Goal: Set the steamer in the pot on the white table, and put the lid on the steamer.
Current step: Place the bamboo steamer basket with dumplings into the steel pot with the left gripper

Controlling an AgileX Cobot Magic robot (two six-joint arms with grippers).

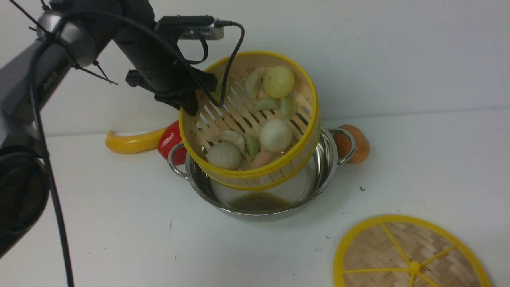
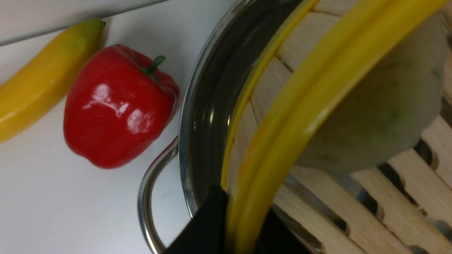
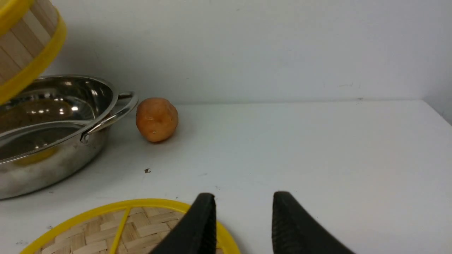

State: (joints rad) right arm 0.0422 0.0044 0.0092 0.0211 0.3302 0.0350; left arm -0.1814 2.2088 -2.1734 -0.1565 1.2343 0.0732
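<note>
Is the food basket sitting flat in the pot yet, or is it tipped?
Tipped. The steamer leans toward the camera, held above the pot by the left tool.

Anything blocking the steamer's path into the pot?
Nothing visible. The steamer, tilted and clamped at its rim by the left end effector, hangs right over the pot, whose bowl holds no object. Red pepper and round orange item sit outside the pot's handles.
</note>
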